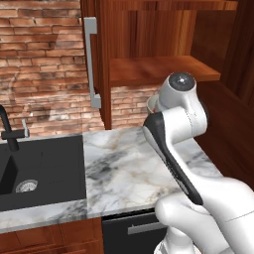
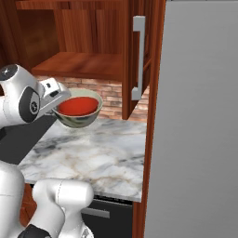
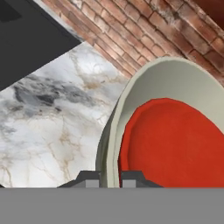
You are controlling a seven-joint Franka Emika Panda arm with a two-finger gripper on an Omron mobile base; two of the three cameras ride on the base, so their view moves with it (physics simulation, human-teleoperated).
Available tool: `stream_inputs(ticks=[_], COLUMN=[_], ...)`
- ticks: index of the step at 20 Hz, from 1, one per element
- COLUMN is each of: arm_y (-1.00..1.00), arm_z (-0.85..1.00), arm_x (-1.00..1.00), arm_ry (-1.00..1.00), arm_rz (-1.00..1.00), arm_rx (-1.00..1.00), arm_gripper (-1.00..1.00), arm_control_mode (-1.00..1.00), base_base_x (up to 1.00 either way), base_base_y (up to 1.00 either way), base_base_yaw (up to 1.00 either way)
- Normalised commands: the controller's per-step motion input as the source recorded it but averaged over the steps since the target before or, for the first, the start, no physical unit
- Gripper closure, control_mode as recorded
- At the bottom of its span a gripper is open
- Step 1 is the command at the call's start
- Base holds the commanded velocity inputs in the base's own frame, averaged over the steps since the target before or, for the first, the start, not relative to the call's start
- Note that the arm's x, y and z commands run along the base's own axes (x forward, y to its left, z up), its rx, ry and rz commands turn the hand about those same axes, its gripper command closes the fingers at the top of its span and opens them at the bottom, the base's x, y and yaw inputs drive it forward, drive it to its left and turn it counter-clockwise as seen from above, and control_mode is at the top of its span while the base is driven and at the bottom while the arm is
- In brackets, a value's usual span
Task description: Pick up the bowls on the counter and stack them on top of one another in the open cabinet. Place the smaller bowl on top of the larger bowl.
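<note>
Your claw [image 3: 109,177] is clamped on the near rim of the grey bowl [image 2: 79,118], one finger [image 3: 89,178] outside the wall and the other inside, just short of the red bowl [image 2: 78,106]. The red bowl sits nested inside the grey one, its edge below the grey rim all the way round, so you are carrying both together.

In the right base view the pair hangs in the air above the counter [image 2: 97,153], clear of the marble, in front of the brick wall. The grey bowl extends away from the claw, toward the cabinet door's grey bar handle [image 2: 138,58]. The bowls are below the cabinet shelf [image 2: 83,65] and not touching it.

In the left base view your arm's wrist end hides most of the bowls; you can see the bare shelf [image 1: 158,69] above it and the black sink [image 1: 39,171] well off to the left.
</note>
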Motion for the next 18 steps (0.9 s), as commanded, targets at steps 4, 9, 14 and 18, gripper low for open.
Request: stream_inputs(ticks=[4, 9, 14, 18], arm_y=[-0.03, -0.01, 0.00, 0.00], arm_z=[0.44, 0.43, 0.42, 0.40], arm_x=[-0.18, -0.15, -0.10, -0.07], arm_ry=[-0.07, -0.07, -0.08, -0.09], arm_rz=[0.05, 0.05, 0.05, 0.05], arm_rx=[0.02, 0.02, 0.02, 0.01], arm_gripper=[1.00, 1.00, 1.00, 1.00], arm_control_mode=[-1.00, -1.00, -1.00, -1.00], base_base_x=[0.00, 0.00, 0.00, 0.00], base_base_y=[0.00, 0.00, 0.00, 0.00], base_base_yaw=[0.00, 0.00, 0.00, 0.00])
